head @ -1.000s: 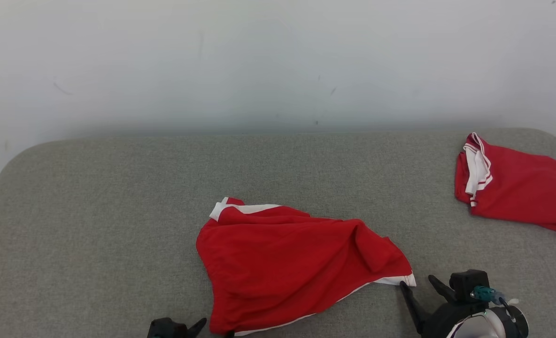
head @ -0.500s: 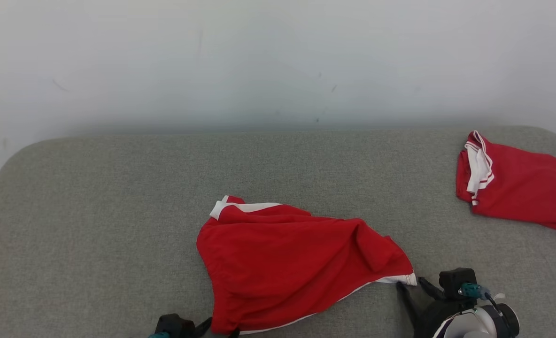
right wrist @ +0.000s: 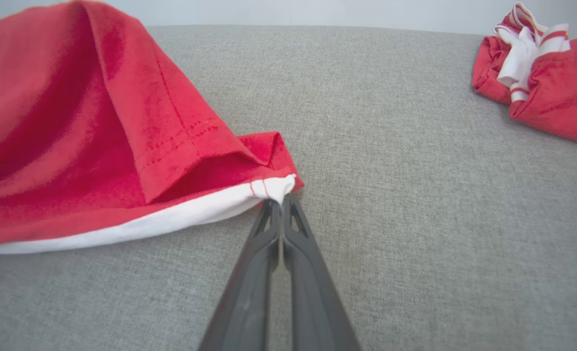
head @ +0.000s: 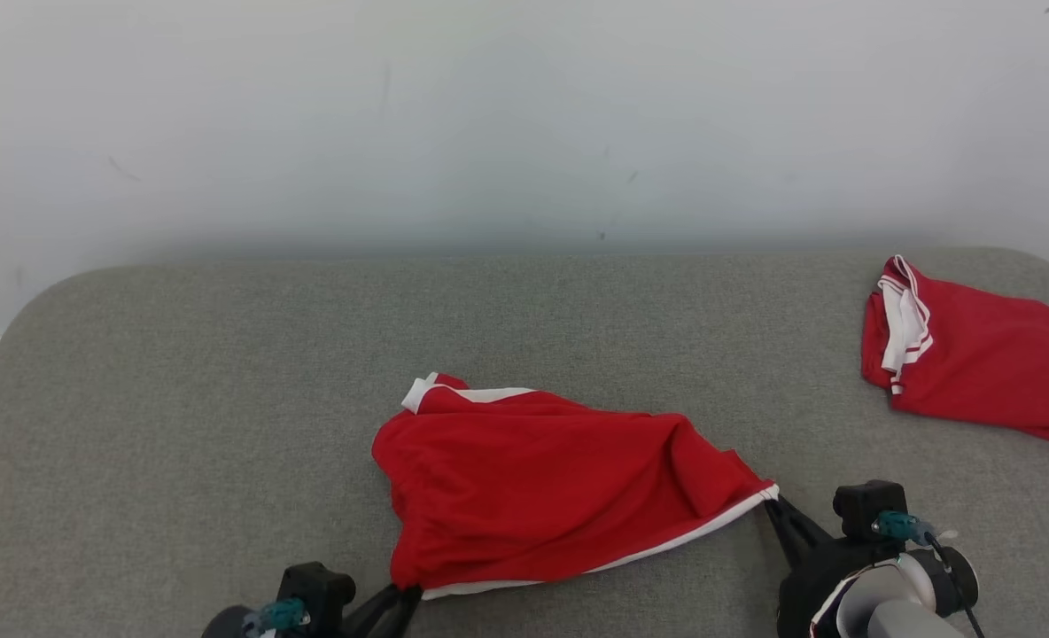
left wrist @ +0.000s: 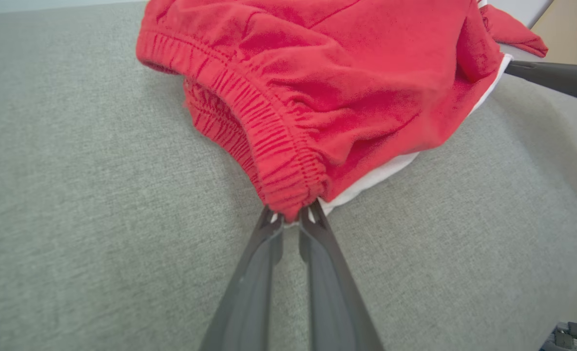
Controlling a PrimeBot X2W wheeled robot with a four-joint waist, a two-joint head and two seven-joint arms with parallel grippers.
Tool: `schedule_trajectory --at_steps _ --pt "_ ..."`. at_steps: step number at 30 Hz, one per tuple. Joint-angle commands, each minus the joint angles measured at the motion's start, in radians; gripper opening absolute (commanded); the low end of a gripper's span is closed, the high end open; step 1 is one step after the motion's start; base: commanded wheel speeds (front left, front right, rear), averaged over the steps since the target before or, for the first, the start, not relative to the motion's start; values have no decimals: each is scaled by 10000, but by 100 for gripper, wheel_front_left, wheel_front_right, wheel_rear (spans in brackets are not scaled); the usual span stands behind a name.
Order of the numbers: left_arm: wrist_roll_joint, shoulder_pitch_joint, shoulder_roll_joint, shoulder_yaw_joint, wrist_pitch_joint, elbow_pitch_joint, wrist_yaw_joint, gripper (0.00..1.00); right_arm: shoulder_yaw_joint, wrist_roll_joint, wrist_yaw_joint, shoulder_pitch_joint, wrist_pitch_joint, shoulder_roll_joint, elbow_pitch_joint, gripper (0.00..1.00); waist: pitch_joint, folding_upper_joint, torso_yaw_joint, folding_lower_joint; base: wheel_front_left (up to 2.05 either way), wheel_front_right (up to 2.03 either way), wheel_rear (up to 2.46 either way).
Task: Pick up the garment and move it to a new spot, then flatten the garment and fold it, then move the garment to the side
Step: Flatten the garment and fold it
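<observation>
The garment (head: 542,496) is a pair of red shorts with white trim, lying rumpled near the front middle of the grey surface (head: 223,399). My left gripper (head: 409,592) is shut on the garment's elastic waistband corner (left wrist: 293,195) at its near left end. My right gripper (head: 771,498) is shut on the white-trimmed hem corner (right wrist: 276,187) at the garment's right end. In the left wrist view the garment (left wrist: 347,83) still lies on the surface, with my right gripper's fingers (left wrist: 551,78) at its far edge. The garment (right wrist: 88,146) is slack between both grips.
A second red garment (head: 976,363) with white striped trim lies bunched at the far right of the grey surface, also seen as a red heap (right wrist: 547,73) in the right wrist view. A pale wall (head: 524,115) stands behind.
Both grippers have shut on the garment's corners. The near hem has risen and pulled straighter between them, and the left gripper has come further into view.
</observation>
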Motion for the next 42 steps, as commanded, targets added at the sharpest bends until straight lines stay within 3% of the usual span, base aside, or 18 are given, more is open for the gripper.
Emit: schedule_trajectory --at_steps 1,7,13,21,25,30,32,42 --pt "146 -249 165 124 -64 -193 19 0 34 152 -5 -152 -47 -245 -219 0 -35 -1 -15 1 0 0 0" --pt "236 -728 456 93 4 -619 19 0 389 595 -5 -468 -51 -468 -929 0 -88 -1 -77 1 0 0 0" --pt "85 -2007 1117 -453 705 -1521 19 0 1121 1716 -5 -1286 328 -751 -1941 0 -59 -1 -246 1 0 0 0" --pt "-1463 -4704 2405 -1273 1639 -2550 18 0 2180 2504 -5 -3829 1059 -734 -1991 0 624 -1 -837 1 0 0 0" --pt "-2225 -6478 3235 -1806 2168 -2901 20 0 2345 3270 -8 -5341 1370 -399 -1667 0 1444 -1 -1184 1 0 0 0" --pt "-3436 -8683 3806 -2218 2651 -3021 18 0 2314 3868 -8 -7325 1645 -16 -725 0 2490 -1 -1460 1 0 0 0" --pt "-3411 -9537 4020 -2465 2802 -2832 20 0 2297 4027 -8 -8105 1635 54 -363 0 2838 -1 -1550 1 0 0 0" --pt "-4288 -12076 3828 -3065 2810 -1465 20 0 1937 4425 -8 -10542 862 465 1800 0 3584 -1 -1972 1 0 0 0"
